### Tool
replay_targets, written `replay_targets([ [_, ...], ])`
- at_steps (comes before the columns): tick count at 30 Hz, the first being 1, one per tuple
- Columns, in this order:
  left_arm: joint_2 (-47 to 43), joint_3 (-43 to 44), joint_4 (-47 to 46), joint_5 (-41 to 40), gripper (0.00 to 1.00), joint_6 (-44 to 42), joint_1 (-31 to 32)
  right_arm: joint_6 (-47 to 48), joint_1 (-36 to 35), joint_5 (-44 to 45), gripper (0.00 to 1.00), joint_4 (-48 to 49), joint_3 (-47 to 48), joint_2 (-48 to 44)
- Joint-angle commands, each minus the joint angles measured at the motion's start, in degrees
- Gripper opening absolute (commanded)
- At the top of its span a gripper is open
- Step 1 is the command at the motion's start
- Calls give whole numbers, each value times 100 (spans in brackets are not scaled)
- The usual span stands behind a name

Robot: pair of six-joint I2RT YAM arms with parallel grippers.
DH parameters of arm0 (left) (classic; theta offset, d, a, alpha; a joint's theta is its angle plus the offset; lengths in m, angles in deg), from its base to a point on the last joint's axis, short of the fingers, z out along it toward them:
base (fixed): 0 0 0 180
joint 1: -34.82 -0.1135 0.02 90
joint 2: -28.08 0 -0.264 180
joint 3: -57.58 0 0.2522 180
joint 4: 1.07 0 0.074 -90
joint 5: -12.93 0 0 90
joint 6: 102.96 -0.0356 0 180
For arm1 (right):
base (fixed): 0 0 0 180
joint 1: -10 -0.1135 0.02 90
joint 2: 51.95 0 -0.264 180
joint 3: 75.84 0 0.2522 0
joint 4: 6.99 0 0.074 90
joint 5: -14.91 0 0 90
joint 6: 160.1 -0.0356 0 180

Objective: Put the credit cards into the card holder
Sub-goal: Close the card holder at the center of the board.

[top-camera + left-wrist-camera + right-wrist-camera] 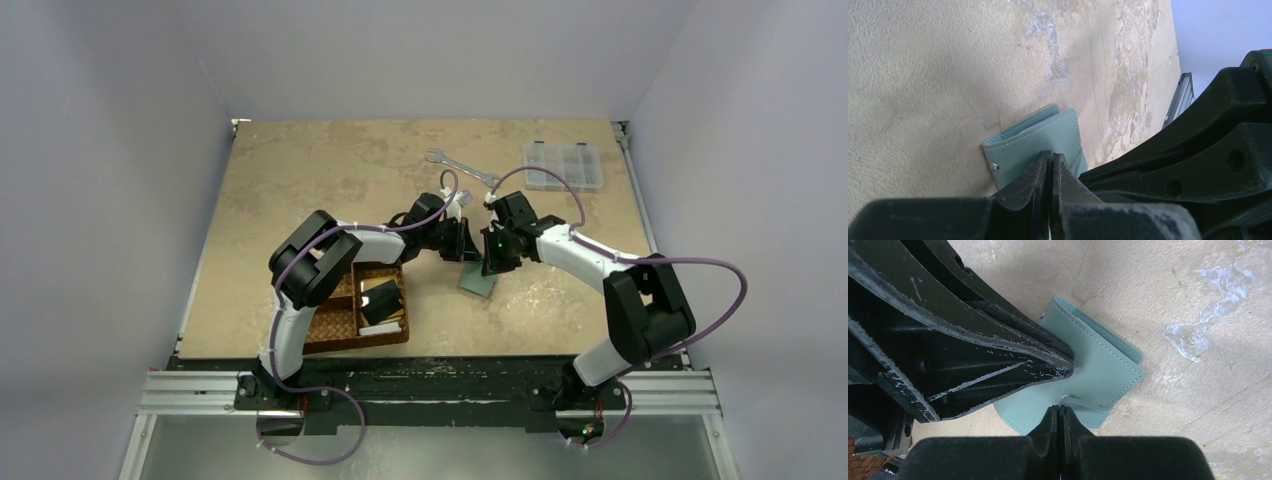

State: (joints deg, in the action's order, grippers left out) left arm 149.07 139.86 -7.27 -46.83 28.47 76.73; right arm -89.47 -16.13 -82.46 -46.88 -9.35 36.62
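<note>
The grey-green card holder [478, 283] lies folded on the table, its strap and snap [1083, 402] loose at one edge. My left gripper [463, 243] is shut, its tips [1050, 156] over the holder [1040, 137] with nothing between them. My right gripper [492, 258] is also shut, its tips [1060, 409] at the holder's [1103, 357] strap side, and the two grippers nearly touch. The left gripper's fingers [978, 352] cover part of the holder. A black credit card [380, 297] and a white one [384, 327] lie in the brown woven basket [335, 330].
A metal wrench [462, 168] lies behind the grippers. A clear plastic compartment box [563, 165] sits at the back right. The basket stands at the front left beside the left arm. The table's right rail [1180, 97] shows in the left wrist view.
</note>
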Motion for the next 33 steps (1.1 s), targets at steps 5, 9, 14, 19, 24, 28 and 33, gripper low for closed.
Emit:
replay_targets([
  [5,240,-96,327,-110,0,-46,99,64,-10,-25,0,162,152,283],
  [9,275,-109,294,-115,0,-25,116,66,-15,43,0,155,220,314],
  [14,253,-150,287,-122,0,-36,127,-160,26,188,0,132,249,-32],
  [19,228,-191,286,-133,0,-59,125,-189,126,110,0,56,172,-241],
  [24,224,-197,259,-124,0,-53,127,-161,139,27,0,90,102,-244],
  [28,208,-207,231,-115,0,-35,124,-83,131,41,0,49,159,-112],
  [33,197,-197,217,-115,0,-32,127,-84,117,-8,0,66,168,-3],
])
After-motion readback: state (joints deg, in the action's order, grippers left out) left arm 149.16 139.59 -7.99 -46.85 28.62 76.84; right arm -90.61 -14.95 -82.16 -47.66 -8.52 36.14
